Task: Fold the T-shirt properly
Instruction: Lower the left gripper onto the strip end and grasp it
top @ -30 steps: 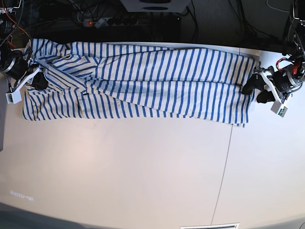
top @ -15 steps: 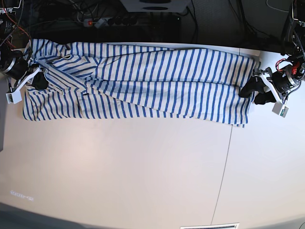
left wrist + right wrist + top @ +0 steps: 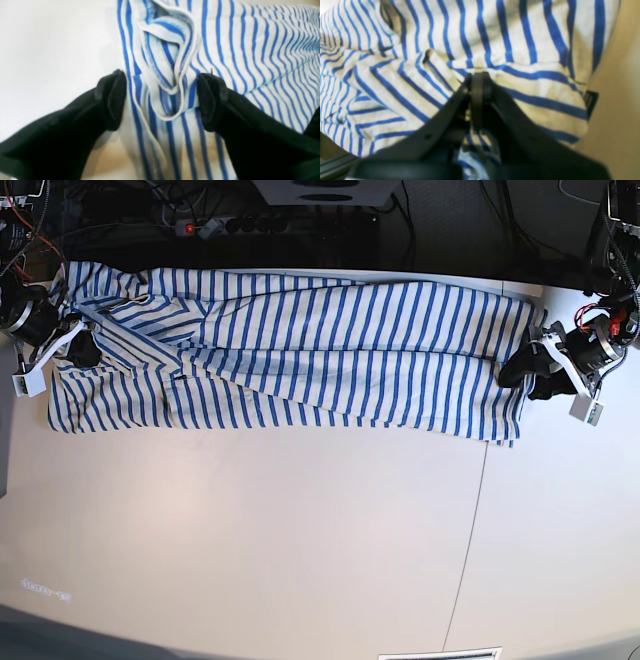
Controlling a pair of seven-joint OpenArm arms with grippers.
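The T-shirt (image 3: pixel 300 345), white with thin blue stripes, lies folded lengthwise in a long band across the far part of the table. My right gripper (image 3: pixel 78 348) at the shirt's left end is shut on a bunch of its cloth (image 3: pixel 480 82). A small dark label (image 3: pixel 591 100) shows beside it. My left gripper (image 3: pixel 522 372) is open at the shirt's right end. In the left wrist view its black fingers (image 3: pixel 112 100) straddle a raised fold of the hem (image 3: pixel 172 75), and the gripper (image 3: pixel 161 102) is not closed on it.
The white table (image 3: pixel 300 530) has a seam (image 3: pixel 470 550) running from front to back on the right. A power strip and cables (image 3: pixel 230 225) lie in the dark area behind the table's far edge. The shirt's far edge lies near that edge.
My left gripper has moved a little toward the shirt and now sits over its right hem. The right gripper and the shirt have not moved.
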